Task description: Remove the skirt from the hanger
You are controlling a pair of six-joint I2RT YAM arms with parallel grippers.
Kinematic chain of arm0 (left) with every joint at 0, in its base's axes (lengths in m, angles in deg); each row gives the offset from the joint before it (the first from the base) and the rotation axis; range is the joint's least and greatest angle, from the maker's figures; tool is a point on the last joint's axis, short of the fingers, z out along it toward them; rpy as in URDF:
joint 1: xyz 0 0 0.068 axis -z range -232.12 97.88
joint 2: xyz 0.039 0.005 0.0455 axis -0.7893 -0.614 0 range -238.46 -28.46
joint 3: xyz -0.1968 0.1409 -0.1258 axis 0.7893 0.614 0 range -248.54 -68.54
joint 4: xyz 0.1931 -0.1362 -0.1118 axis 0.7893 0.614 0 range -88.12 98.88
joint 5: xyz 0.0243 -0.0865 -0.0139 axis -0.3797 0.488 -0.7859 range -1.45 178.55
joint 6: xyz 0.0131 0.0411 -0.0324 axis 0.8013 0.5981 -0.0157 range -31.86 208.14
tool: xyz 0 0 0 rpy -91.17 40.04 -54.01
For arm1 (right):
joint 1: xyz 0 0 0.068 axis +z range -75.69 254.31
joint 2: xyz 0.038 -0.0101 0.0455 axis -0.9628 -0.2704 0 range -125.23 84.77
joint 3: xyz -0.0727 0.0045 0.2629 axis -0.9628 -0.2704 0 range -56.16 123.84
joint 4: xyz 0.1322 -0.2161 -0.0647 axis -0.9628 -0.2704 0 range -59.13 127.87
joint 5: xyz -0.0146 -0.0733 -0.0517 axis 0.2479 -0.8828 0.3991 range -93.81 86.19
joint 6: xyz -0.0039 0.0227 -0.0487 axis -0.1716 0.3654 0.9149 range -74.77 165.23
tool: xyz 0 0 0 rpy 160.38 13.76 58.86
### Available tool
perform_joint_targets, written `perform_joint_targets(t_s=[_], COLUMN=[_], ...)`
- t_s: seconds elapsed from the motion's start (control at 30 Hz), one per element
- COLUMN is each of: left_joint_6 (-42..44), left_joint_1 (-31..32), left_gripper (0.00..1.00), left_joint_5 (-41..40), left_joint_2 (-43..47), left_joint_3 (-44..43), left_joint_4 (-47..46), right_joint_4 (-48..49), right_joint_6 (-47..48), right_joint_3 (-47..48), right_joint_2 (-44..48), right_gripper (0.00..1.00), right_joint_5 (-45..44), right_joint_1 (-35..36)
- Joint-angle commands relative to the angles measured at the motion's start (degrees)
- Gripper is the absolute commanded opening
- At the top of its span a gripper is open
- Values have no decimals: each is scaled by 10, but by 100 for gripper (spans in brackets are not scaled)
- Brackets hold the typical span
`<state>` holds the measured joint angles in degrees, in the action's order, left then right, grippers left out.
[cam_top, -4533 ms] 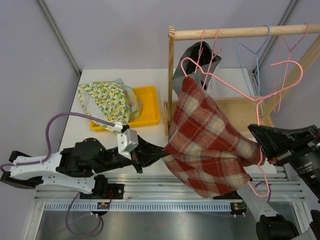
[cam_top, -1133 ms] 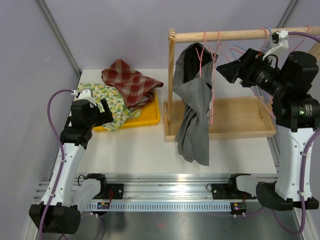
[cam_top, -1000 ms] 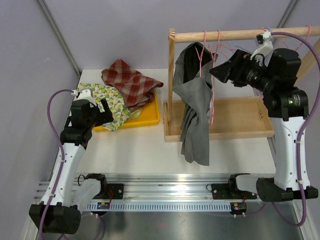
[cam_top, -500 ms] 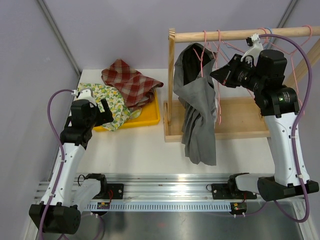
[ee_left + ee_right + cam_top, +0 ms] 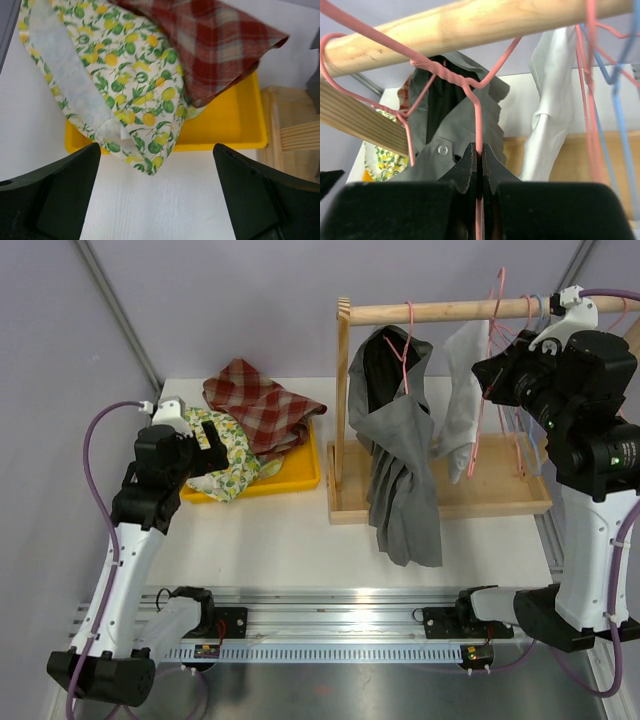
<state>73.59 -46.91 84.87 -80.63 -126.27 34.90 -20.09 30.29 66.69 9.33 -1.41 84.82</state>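
Right hand (image 5: pixel 480 155) clamped on the pink hanger (image 5: pixel 445 77), left hand (image 5: pixel 156 165) open, I judged a slow, straight lift off the rod (image 5: pixel 470 22) would spare the skirt (image 5: pixel 400 460) snagging.

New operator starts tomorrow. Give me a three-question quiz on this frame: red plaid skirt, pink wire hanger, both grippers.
1. True or false: the red plaid skirt lies over the yellow plastic tray, off the rack.
2. The right gripper is: A) open; B) shut on the pink wire hanger; C) shut on the skirt.
3. Fill in: the left gripper is ____, holding nothing.

Key: 1 true; 2 B; 3 open.
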Motion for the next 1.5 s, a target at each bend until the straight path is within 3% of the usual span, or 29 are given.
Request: perform_joint_targets(t_s=[0.0,0.17,0.3,0.57,0.83,0.9,1.07,1.3,1.37,1.4,1.47], left_joint_6=[14,31,49,78,113,126,155,165,167,167,167], left_joint_1=[56,180,331,519,682,729,781,788,789,789,789], left_gripper=[99,99,99,99,99,99,99,98,91,75,51], left_joint_5=[-21,-55,-54,98,62,1,-76,-116,-122,-122,-121], left_joint_2=[-4,-40,-64,-76,-158,-177,-247,-297,-299,-299,-297], left_joint_3=[-102,-238,-309,-309,-298,-301,-324,-337,-333,-327,-321], left_joint_4=[-8,49,48,-96,-215,-240,-320,-384,-399,-408,-415], right_joint_4=[-8,-29,-50,-83,-76,-67,-57,-52,-57,-59,-57], right_joint_6=[23,0,-20,-57,-109,-122,-149,-174,-173,-174,-175], right_joint_3=[12,-18,-37,-10,10,12,13,17,17,15,11], right_joint_2=[14,68,113,180,211,214,223,236,239,242,244], right_gripper=[0,0,0,0,0,0,0,0,0,0,0], right_joint_5=[-56,11,68,172,259,277,322,365,366,366,365], right_joint_1=[2,2,3,3,2,2,2,2,3,2,2])
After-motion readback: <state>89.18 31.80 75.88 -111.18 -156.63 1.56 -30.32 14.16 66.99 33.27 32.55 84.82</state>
